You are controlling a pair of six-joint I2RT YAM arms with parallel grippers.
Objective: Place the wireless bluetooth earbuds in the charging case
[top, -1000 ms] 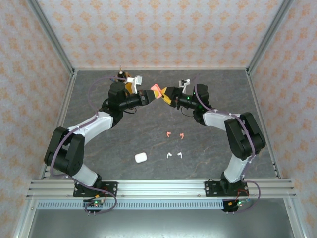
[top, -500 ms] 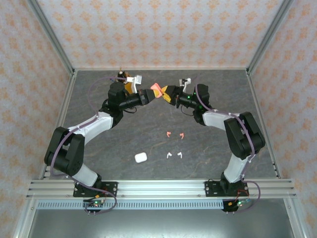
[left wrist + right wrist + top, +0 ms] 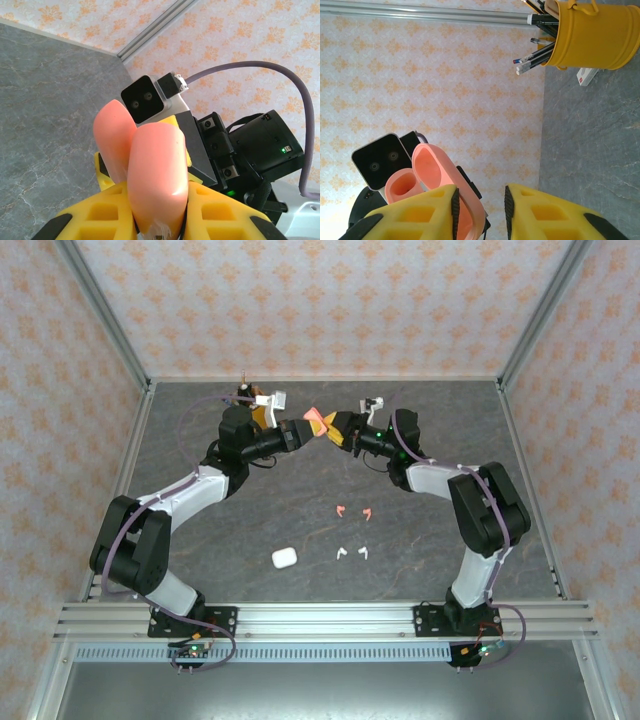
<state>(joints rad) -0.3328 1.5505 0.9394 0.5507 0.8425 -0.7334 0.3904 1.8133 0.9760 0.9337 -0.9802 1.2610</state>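
A salmon-pink charging case (image 3: 317, 421) is held above the back of the table, and my left gripper (image 3: 303, 430) is shut on it. In the left wrist view the case (image 3: 152, 175) stands up between the yellow fingers (image 3: 90, 215), its lid (image 3: 115, 135) swung open. My right gripper (image 3: 336, 430) meets it from the right, open. In the right wrist view the lid (image 3: 432, 172) rests against one pad (image 3: 454, 205), with a gap to the other. Two pink earbuds (image 3: 340, 510) (image 3: 368, 513) and two white earbuds (image 3: 341, 553) (image 3: 363, 552) lie on the table.
A white charging case (image 3: 284, 558) lies shut near the front, left of the white earbuds. A yellow cup of pens (image 3: 592, 32) stands at the back by the wall, with a small white box (image 3: 586, 76) beside it.
My right gripper has edged left onto the case's lid and its jaws have narrowed a little. The left gripper keeps the case still.
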